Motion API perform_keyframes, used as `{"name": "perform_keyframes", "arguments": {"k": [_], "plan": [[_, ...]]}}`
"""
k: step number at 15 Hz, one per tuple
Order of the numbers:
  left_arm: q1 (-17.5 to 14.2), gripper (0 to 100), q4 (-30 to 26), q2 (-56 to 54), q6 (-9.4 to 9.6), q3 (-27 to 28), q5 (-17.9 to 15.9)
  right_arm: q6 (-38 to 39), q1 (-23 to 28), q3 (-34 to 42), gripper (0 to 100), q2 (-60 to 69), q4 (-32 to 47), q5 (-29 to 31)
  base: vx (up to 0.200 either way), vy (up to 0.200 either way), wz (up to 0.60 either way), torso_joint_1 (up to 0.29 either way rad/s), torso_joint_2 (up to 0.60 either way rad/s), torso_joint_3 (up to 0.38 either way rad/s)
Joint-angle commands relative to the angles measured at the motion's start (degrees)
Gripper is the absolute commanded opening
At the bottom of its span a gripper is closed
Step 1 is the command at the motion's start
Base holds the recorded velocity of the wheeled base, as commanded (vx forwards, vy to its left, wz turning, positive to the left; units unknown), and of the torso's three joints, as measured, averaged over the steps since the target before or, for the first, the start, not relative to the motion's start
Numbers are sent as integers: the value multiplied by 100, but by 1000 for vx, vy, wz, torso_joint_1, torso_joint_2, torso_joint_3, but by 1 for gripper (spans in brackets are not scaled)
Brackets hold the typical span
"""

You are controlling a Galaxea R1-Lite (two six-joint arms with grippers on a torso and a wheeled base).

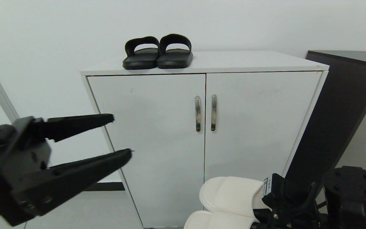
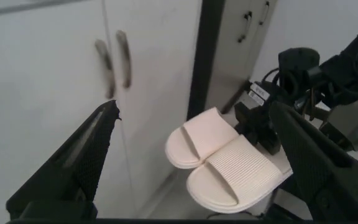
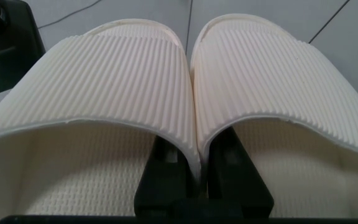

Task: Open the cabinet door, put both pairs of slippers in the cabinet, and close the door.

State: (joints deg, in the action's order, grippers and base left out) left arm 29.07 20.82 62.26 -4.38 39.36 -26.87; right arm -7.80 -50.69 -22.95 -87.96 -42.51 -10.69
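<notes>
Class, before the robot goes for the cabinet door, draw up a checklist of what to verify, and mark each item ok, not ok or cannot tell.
1. Left gripper open and free to take a handle: ok.
2. Door handles unobstructed: ok.
3. Cabinet doors open: not ok, both shut.
4. White slippers held in the right gripper: ok, one finger inside each slipper, pinching them together.
5. Black slippers clear of the doors' swing: ok, they sit on the cabinet top.
6. Room inside the cabinet: cannot tell.
</notes>
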Motion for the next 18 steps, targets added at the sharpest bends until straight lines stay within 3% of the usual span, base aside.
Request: {"name": "perform_keyframes", "arguments": {"k": [1,3,5,8,9,10,11,12,14,16,18], "plan": [[775,100,185,867,16,212,217,-2,-2,10,0,-20,-3,-3,0,0,0,0,0,0],[1100,100,247,1166,16,344,314,-11,-2,10,0,-20,-3,-3,0,0,0,0,0,0],[1206,100,915,1728,244,344,314,-2,-2,10,0,-20,-3,-3,0,0,0,0,0,0],[1206,100,1363,2370,156,731,305,-11,-2,19,0,-29,-3,-3,0,0,0,0,0,0],[1206,100,1363,2493,-46,906,261,-11,-2,19,0,-37,-3,-3,0,0,0,0,0,0],[1206,100,1398,2598,-406,1117,243,-11,-2,19,0,-37,-3,-3,0,0,0,0,0,0],[1206,100,1442,2669,-599,1258,208,-11,-2,19,0,-37,-3,-3,0,0,0,0,0,0],[1162,100,1477,2818,-863,1530,-47,-11,-2,19,0,-37,-3,6,0,0,0,0,0,0],[1039,100,1477,2976,-1013,1741,-398,-11,-2,19,0,-46,-3,6,0,0,0,0,0,0],[872,100,1486,3170,-1338,1935,-653,-11,-2,19,0,-55,6,6,0,0,0,0,0,0],[687,100,1513,3381,-1355,2102,-644,-11,-2,37,0,-46,-3,-3,0,0,0,0,0,0]]}}
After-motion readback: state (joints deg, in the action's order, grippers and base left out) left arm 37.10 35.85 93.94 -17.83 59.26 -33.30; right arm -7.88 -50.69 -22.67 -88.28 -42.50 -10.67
